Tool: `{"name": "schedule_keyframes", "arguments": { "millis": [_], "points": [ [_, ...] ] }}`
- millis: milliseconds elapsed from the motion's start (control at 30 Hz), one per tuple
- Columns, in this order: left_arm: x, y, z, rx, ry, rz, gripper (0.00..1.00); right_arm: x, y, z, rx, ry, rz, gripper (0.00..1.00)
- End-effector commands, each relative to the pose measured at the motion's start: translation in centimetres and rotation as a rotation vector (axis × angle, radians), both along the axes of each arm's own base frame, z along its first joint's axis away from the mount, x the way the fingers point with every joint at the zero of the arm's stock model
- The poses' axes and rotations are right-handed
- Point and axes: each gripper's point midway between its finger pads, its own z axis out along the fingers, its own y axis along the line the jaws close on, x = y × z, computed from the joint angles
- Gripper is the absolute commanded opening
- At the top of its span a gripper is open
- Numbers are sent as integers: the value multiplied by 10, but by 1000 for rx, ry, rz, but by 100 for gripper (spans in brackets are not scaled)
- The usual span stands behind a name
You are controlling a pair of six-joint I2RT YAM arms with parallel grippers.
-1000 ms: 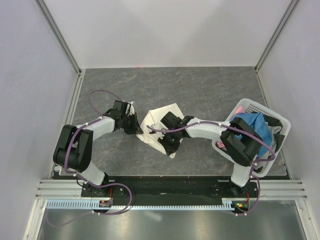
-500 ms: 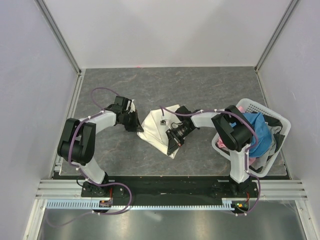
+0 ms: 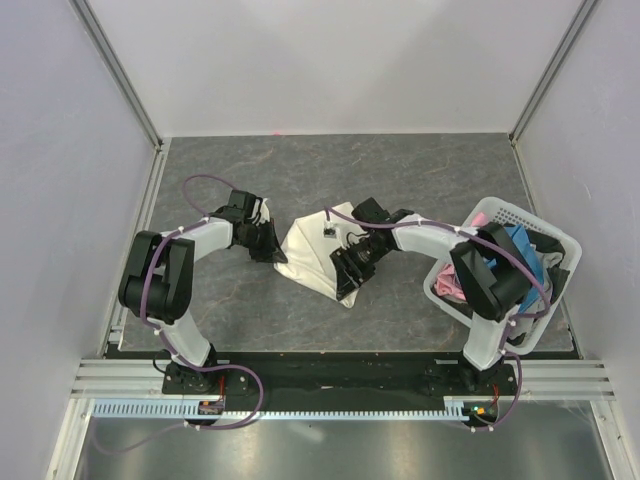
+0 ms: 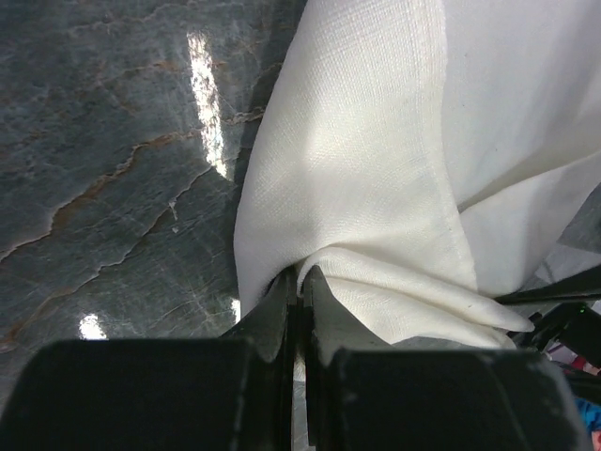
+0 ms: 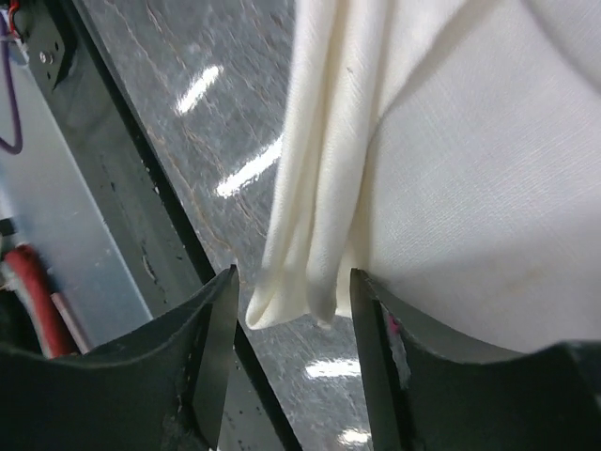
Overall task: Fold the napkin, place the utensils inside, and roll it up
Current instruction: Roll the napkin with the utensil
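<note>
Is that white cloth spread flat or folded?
Folded and bunched: the napkin shows doubled layers, one corner pinched by the left gripper.

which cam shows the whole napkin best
Top external: nearly the whole napkin shows, outline included. Left wrist shows only a hemmed fold pinched in the shut left tool. Right wrist shows only a folded corner inside the open right tool.

Napkin (image 3: 315, 250) being laid at the middle of the table (image 3: 400, 180), left gripper (image 3: 270, 252) being held at its left edge, right gripper (image 3: 350, 272) at its near right corner (cloth edge between the jaws), basket (image 3: 525, 215) being set far right, cloths (image 3: 530, 255) inside.
</note>
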Motion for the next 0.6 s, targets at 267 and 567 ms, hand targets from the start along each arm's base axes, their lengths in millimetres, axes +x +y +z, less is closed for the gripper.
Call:
{"name": "schedule_keyframes", "arguments": {
  "millis": [267, 567],
  "points": [
    [12, 12, -8, 65, -32, 0, 2, -12, 50, 61, -26, -337, 95, 63],
    [11, 12, -6, 64, -36, -3, 2, -39, 40, 13, -175, -204, 184, 61]
  ]
}}
